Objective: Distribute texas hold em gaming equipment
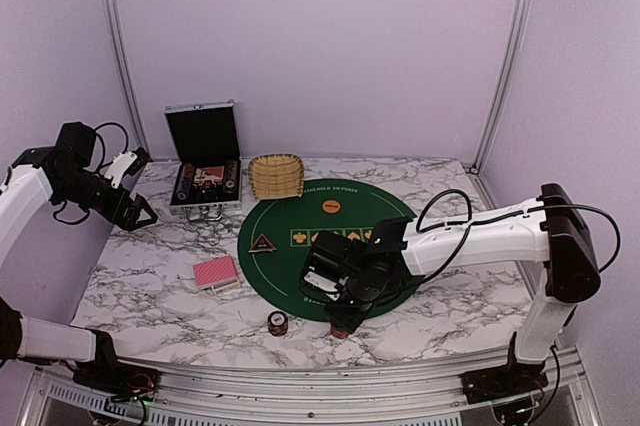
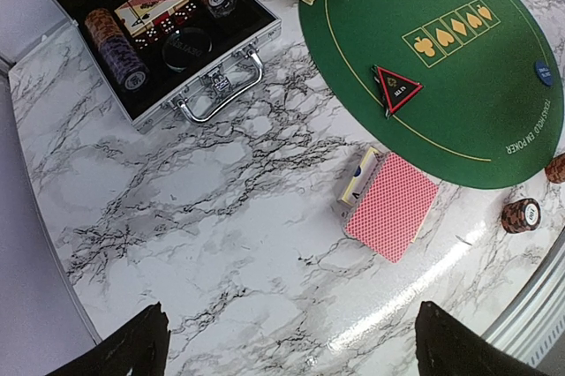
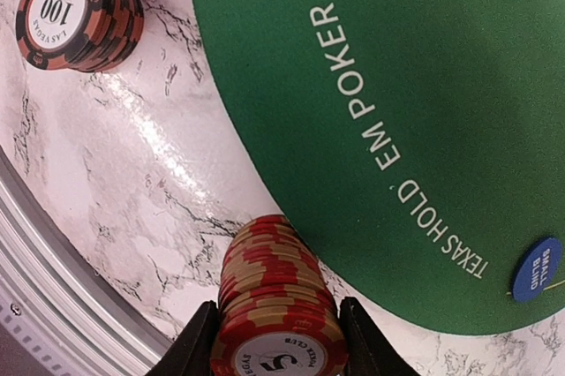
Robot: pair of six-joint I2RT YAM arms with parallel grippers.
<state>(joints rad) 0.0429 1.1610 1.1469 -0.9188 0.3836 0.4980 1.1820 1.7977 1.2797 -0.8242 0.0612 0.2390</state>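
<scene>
My right gripper (image 1: pixel 343 322) (image 3: pixel 278 345) is shut on a stack of red-and-tan poker chips (image 3: pixel 275 292), its top chip marked 5. The stack stands on the marble just off the near edge of the green poker mat (image 1: pixel 300 271) (image 3: pixel 397 85). A second chip stack, marked 100 (image 3: pixel 75 14) (image 1: pixel 277 323) (image 2: pixel 521 214), stands on the marble to the left. The pinkish-red-backed cards (image 1: pixel 216 272) (image 2: pixel 391 205) lie left of the mat. On the mat are an orange disc (image 1: pixel 331 207), a blue disc (image 3: pixel 536 268) (image 2: pixel 544 72) and a dark triangular marker (image 1: pixel 263 242) (image 2: pixel 397 89). My left gripper (image 1: pixel 138 212) (image 2: pixel 291 354) is open and empty, high above bare marble.
An open silver-edged black case (image 1: pixel 205 161) (image 2: pixel 225 63) with chip rolls and a card deck stands at the back left. A wicker basket (image 1: pixel 276 175) sits beside it. The table's metal front rail (image 3: pixel 53 305) runs close to the right gripper.
</scene>
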